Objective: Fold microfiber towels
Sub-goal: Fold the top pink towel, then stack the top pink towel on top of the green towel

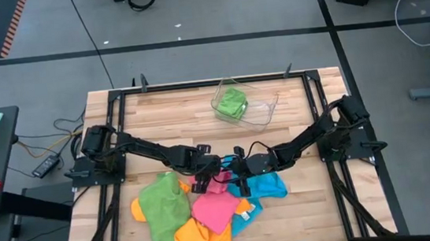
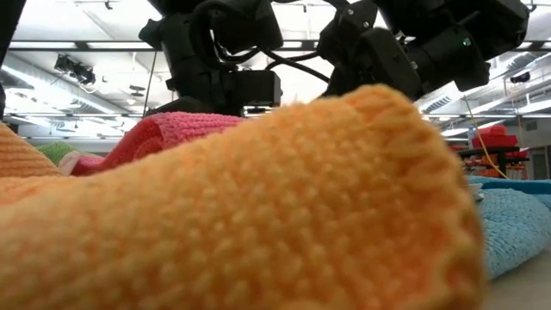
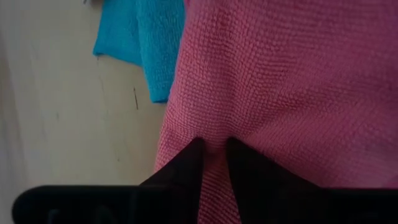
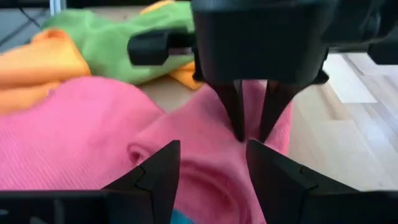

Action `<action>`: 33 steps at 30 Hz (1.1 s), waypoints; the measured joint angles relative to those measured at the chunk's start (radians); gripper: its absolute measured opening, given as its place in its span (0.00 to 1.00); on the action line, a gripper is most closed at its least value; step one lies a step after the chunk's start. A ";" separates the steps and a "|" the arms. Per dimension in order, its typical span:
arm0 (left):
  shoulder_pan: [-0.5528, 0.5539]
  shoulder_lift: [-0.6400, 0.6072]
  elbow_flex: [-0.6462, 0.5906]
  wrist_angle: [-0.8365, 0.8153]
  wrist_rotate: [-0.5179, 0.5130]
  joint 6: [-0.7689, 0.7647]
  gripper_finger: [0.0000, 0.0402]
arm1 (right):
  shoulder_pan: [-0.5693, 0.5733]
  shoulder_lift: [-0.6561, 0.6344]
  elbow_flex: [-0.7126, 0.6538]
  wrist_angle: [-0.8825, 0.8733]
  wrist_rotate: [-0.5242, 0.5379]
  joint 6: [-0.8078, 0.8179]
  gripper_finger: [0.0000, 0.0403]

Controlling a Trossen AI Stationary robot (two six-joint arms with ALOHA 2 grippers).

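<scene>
The left hand (image 3: 214,152) is clenched on a fold of the pink towel (image 3: 292,81), pinching its edge against the counter (image 3: 68,118) — the blue towel (image 3: 146,37) lies just beyond. Facing it, the right hand (image 4: 211,163) hangs released over the same pink towel; green towel (image 4: 118,37) and orange towel (image 4: 37,62) lie farther off.

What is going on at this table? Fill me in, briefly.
Two dark robot arms are working on a pile of small bright microfiber towels at the wooden table's front. The left gripper is pinching a fold of the pink microfiber towel between its fingers. The right gripper is open over the same towel, facing it. Green, orange and sky blue towels lie crumpled around it, unfolded. One more green towel sits in the clear plastic tray at the back.
</scene>
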 joint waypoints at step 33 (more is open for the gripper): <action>-0.143 -0.097 0.035 -0.085 -0.016 -0.035 0.40 | 0.077 0.102 0.000 -0.028 0.162 0.151 0.48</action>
